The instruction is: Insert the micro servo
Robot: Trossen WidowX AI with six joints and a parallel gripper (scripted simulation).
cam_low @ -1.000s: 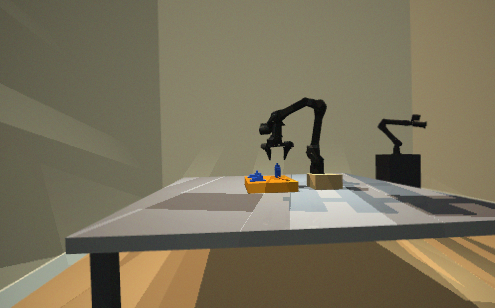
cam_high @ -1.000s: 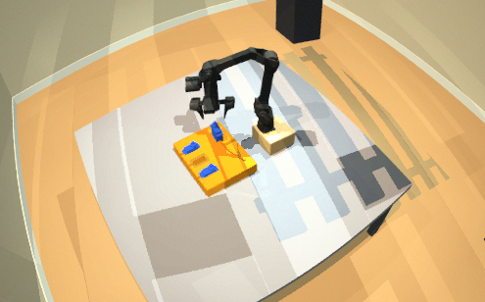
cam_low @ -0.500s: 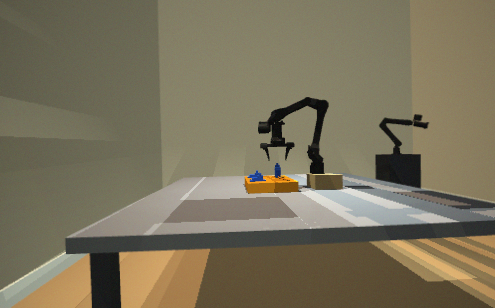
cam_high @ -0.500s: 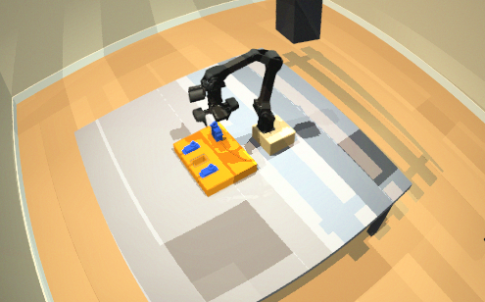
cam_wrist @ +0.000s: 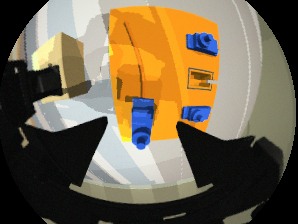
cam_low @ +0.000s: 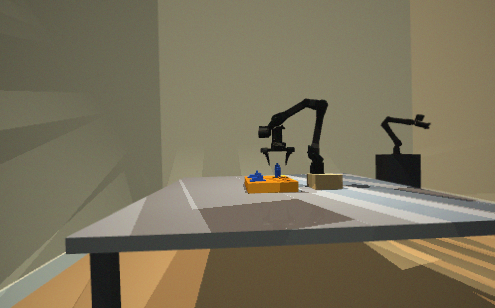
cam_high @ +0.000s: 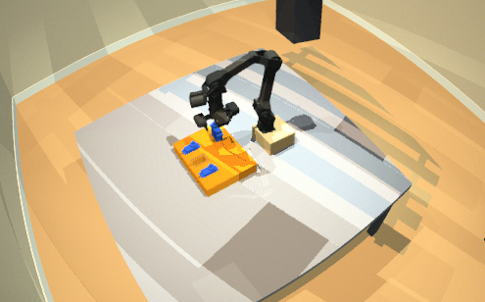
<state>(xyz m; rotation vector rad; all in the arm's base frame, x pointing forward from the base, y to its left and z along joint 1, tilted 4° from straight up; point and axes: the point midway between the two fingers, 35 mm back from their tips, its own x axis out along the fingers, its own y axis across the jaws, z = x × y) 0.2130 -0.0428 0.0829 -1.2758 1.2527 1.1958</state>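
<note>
1. Gripper [cam_high: 217,118] [cam_low: 277,164] [cam_wrist: 143,121] wide open, nothing between its pads; it points down over one edge of the deck, with a fingertip to either side of the loose servo in the wrist view.
2. Just below it, the loose micro servo [cam_high: 217,131] [cam_low: 277,170] [cam_wrist: 142,117] stands on end on the orange deck, outside the marked pocket. Blue, it rises well above the surface around it.
3. A thin cable [cam_wrist: 134,50] runs from the servo's end across the deck, bending gently; its far end is well apart from the servo.
4. The orange deck [cam_high: 210,188] [cam_low: 264,186] [cam_wrist: 167,50] lies flat on the table [cam_high: 146,147] [cam_low: 294,241] [cam_wrist: 240,30].
5. Along its other side, the outlined pocket [cam_high: 198,160] [cam_wrist: 200,79] is empty, its notch facing the deck's outer edge.
6. One blue servo [cam_high: 191,147] [cam_wrist: 196,114] sits on one side of that pocket, another blue servo [cam_high: 208,171] [cam_wrist: 202,43] on the other.
7. Near the deck, a tan block [cam_high: 282,143] [cam_low: 325,181] [cam_wrist: 75,65] carries the black arm [cam_high: 267,80] [cam_low: 319,125].
8. Beyond the table, a second arm [cam_low: 391,132] stands on a black pedestal [cam_low: 398,170].
</note>
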